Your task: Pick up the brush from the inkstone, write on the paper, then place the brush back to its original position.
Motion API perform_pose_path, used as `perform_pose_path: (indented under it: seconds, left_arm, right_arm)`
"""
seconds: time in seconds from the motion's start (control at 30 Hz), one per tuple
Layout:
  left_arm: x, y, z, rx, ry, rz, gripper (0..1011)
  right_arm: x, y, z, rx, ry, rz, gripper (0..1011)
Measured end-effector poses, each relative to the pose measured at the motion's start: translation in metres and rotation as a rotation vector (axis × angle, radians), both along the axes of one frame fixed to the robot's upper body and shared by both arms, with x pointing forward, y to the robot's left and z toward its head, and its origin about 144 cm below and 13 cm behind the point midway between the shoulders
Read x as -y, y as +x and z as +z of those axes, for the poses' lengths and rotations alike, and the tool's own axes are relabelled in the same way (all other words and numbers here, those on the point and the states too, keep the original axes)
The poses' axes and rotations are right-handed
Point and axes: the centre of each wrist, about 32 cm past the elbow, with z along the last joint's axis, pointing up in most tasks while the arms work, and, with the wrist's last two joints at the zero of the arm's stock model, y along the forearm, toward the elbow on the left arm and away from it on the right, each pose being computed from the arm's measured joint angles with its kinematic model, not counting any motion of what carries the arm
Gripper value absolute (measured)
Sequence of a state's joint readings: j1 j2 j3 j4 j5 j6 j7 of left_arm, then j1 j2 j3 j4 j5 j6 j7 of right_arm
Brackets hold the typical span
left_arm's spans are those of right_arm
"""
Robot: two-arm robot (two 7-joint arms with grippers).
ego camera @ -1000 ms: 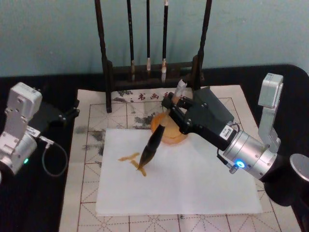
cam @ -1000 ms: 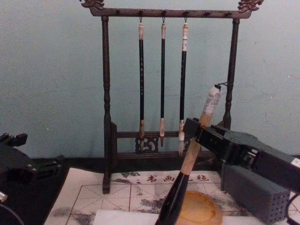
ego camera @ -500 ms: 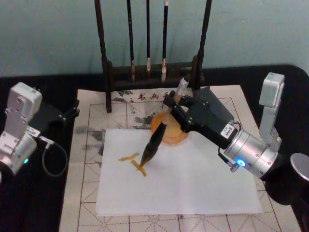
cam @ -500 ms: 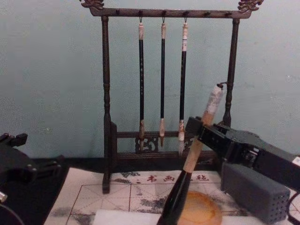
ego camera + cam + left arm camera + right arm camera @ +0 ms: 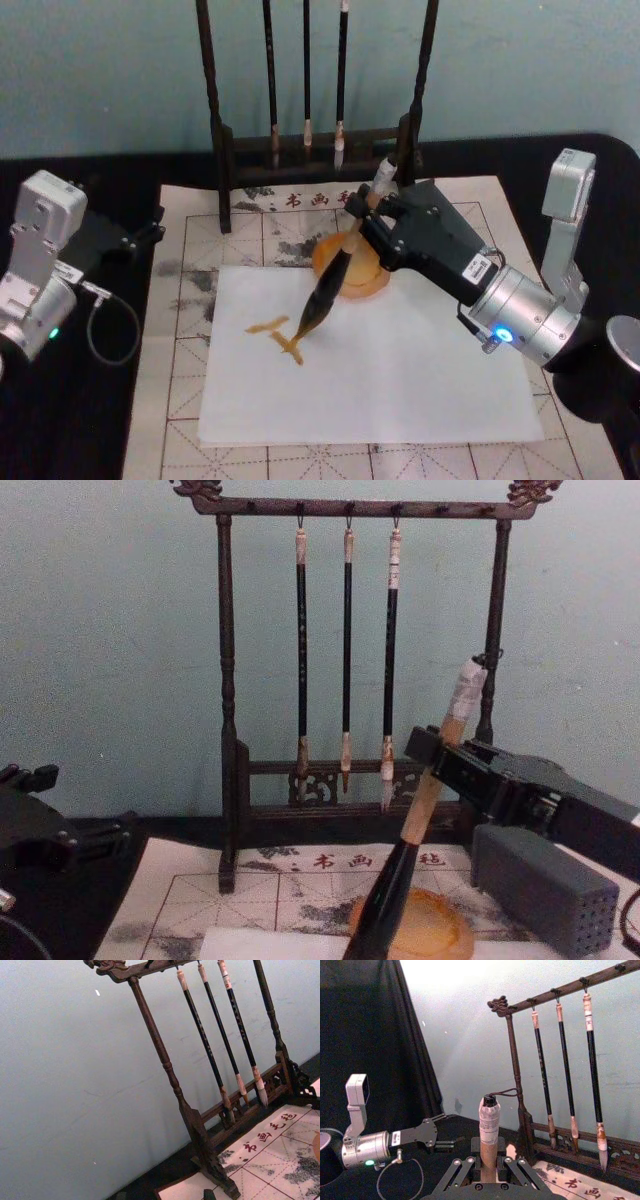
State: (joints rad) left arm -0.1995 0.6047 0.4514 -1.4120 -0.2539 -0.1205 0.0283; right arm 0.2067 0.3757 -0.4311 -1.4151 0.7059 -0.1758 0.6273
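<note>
My right gripper [image 5: 363, 216] is shut on the tan handle of the brush [image 5: 326, 294], which leans down to the left. Its bristle tip touches the white paper [image 5: 400, 370] beside an amber stroke [image 5: 270, 325]. In the chest view the brush [image 5: 400, 880] slants in front of the orange inkstone [image 5: 440, 932], with the right gripper [image 5: 432, 756] around its handle. The inkstone [image 5: 366, 281] lies over the paper's back edge, partly hidden by the brush and gripper. The right wrist view shows the brush's whitish looped end [image 5: 489, 1122] rising between the fingers [image 5: 465, 1167]. My left gripper [image 5: 112, 240] rests parked at the far left.
A dark wooden rack [image 5: 222, 150] with three thin hanging brushes [image 5: 347, 650] stands behind the inkstone. A grey block with small holes [image 5: 545, 885] sits at the right. A gridded mat [image 5: 180, 300] lies under the paper on black cloth.
My right gripper has shifted a little to the right with the brush. The handle's top has moved right and the tip has slid slightly along the paper. The left arm stayed still.
</note>
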Motion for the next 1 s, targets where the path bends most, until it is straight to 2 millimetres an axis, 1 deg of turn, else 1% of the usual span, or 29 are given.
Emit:
perform_pose_path:
  seconds: [0.3,0.53,0.8,1.0]
  left_arm:
    - [0.0,0.0,0.0,0.0,0.0,0.0,1001]
    - [0.0,0.0,0.0,0.0,0.0,0.0,1001]
    - [0.0,0.0,0.0,0.0,0.0,0.0,1001]
    - [0.0,0.0,0.0,0.0,0.0,0.0,1001]
  right_arm:
    - [0.002,0.0,0.001,0.008,0.001,-0.008,195]
    - [0.005,-0.003,0.007,0.021,0.022,-0.007,195]
    - [0.01,-0.001,0.02,0.008,0.076,-0.031,195]
    - [0.017,0.007,0.032,-0.019,0.141,-0.089,195]
